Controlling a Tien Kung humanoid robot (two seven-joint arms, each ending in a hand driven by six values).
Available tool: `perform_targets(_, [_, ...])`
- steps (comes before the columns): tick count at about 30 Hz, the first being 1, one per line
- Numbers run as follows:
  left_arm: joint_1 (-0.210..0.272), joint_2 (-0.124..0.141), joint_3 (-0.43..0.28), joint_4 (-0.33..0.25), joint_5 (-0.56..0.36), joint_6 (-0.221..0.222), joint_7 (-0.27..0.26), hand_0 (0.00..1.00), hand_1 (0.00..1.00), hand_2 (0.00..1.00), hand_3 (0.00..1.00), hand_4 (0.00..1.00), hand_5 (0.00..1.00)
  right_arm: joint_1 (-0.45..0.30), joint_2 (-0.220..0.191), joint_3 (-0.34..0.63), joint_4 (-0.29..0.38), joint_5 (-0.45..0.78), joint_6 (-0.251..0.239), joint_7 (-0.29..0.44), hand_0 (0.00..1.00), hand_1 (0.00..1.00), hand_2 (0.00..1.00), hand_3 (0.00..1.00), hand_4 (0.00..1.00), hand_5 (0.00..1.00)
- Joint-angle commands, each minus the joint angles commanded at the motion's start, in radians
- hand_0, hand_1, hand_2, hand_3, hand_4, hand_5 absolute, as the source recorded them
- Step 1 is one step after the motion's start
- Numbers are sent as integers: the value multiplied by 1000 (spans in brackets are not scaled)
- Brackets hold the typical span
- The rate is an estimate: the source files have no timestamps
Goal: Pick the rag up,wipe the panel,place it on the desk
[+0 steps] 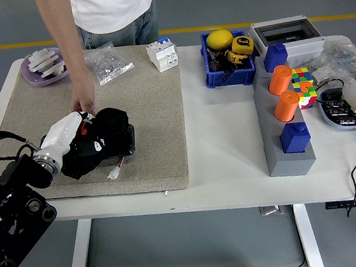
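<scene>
A black rag (99, 142) with small white and red marks lies bunched over the black panel (125, 139) on the beige mat (142, 99). My left hand (79, 132), white with a black arm behind it, grips the rag and presses it on the panel's middle. Only the panel's right end shows; the rest is under the rag. A person's hand (84, 104) rests on the mat at the panel's far edge, touching it. My right arm is out of view.
A purple dish (45, 66) of white parts, a plastic bag (108, 63) and a white breaker (163, 54) sit at the mat's far edge. A blue bin (227, 55), a grey block with orange cylinders (283, 90) and a colour cube (303, 86) stand to the right. A white connector (114, 173) lies before the panel.
</scene>
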Motion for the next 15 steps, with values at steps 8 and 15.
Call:
perform_targets(8, [-32,-11,55,-13,-3,-6,12,207,117,542,517,239,2,2,-2,-1,1,0,1,0,746,588,640,615,998,628])
perform_targets(15, [-46,-17,88,-19,1,-10,23,208,117,541,517,242,2,3,-1,-2,0,1,1,0,745,587,640,615,998,628])
